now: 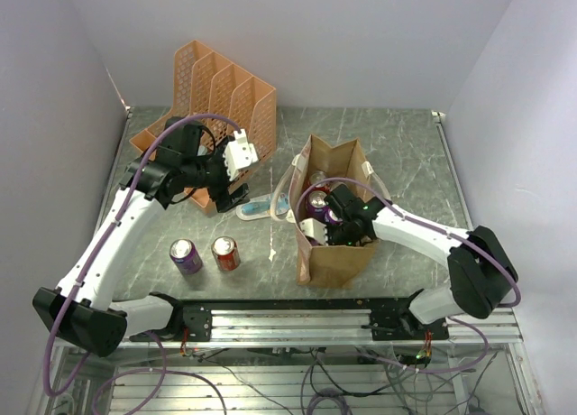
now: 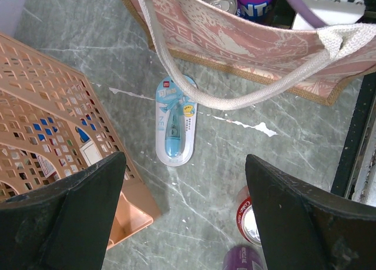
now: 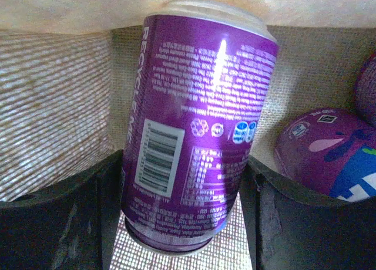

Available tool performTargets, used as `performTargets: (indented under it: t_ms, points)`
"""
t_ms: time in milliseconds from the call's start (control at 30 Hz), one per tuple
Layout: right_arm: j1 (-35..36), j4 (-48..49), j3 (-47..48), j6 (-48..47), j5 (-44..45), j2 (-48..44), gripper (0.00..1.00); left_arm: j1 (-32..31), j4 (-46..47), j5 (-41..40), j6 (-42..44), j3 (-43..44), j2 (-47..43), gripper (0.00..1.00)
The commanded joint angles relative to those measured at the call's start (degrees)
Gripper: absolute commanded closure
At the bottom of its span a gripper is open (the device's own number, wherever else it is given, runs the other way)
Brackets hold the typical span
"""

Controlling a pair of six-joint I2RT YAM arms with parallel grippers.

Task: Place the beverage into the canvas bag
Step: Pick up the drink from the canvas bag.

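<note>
Down inside the canvas bag, the right end effector has its fingers on either side of a purple can that leans a bit, with another purple can lying next to it. Honestly can't tell if it's clamped on or just flanking it. The left end effector hangs spread wide and empty over the surface, near the orange mesh organiser.

What I'd worry about: that lean means the can could flop onto its neighbours when let go, and the white strap handle looks like it could snag the arm coming out and drag the bag over.

Surface is grey-green marble look, with a blister pack, a loose purple can and a red can on it. Plain pale walls on three sides
</note>
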Motion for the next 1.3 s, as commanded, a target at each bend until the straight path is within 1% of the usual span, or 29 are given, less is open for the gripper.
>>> performTargets:
  t_ms: [0, 67, 100, 467, 600, 733, 867, 1100, 1267]
  points:
    - [3.05, -4.3, 2.71, 3.4, -7.95, -3.76, 0.82, 0.57, 1.16, 1.64, 1.5, 0.63, 0.55, 0.08]
    - [3.55, -4.61, 3.72, 4.62, -8.29, -5.02, 0.99, 0.57, 1.14, 1.64, 1.86, 0.88, 0.83, 0.08]
    - [3.58, -4.74, 4.28, 5.24, -8.37, -5.65, 1.0, 0.57, 1.15, 1.72, 1.92, 1.04, 1.02, 0.08]
    - [3.43, -8.04, 13.26, 11.05, -6.73, -10.05, 1.0, 0.57, 0.9, 2.42, 2.67, 4.14, 2.71, 0.08]
    - [3.24, -9.09, 14.67, 12.75, -5.74, -12.58, 1.0, 0.57, 4.38, 3.29, 2.55, 1.9, 0.62, 0.07]
    - [3.23, -8.44, 13.74, 13.9, -4.65, -14.2, 1.0, 0.57, 5.57, 4.16, 1.14, 1.53, 0.75, 0.08]
    - [2.87, -6.88, 15.0, 16.29, -3.27, -15.0, 1.0, 0.5, 5.64, 4.43, 0.65, 2.4, 0.93, 0.09]
    - [1.44, -4.1, 21.54, 22.65, -1.99, -15.5, 1.0, 0.49, 8.14, 5.37, -4.13, 3.15, 1.91, 0.11]
    - [-0.72, -1.69, 25.49, 26.2, -0.41, -16.74, 1.0, 0.5, 8.42, 6.58, -4.41, 3.58, 2.62, 0.12]
